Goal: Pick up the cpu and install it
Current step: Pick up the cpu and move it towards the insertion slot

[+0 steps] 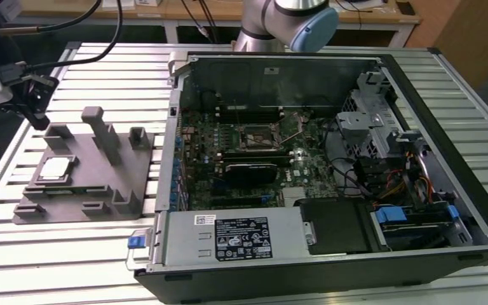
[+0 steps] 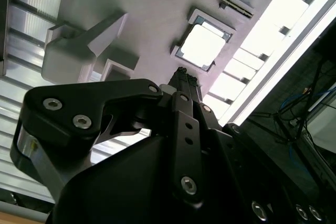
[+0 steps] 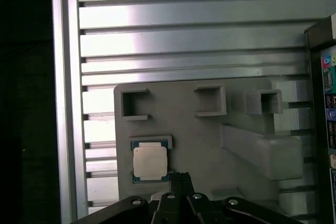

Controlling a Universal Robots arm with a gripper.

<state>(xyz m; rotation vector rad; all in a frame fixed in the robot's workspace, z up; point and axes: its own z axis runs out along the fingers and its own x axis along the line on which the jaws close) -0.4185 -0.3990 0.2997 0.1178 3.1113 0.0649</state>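
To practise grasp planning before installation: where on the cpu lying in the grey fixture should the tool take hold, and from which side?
Probably by two opposite edges of the cpu, coming straight down from above. It lies flat, metal top up, in a shallow pocket of the grey fixture, so sideways approaches look blocked.

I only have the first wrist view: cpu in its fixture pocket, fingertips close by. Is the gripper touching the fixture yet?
Observer: No. In the exterior view the gripper hangs in the air by the grey fixture, touching neither it nor the cpu.
Operator: Is the socket reachable?
Observer: The computer case lies open on the exterior view's right, with the socket uncovered in the middle of the motherboard.
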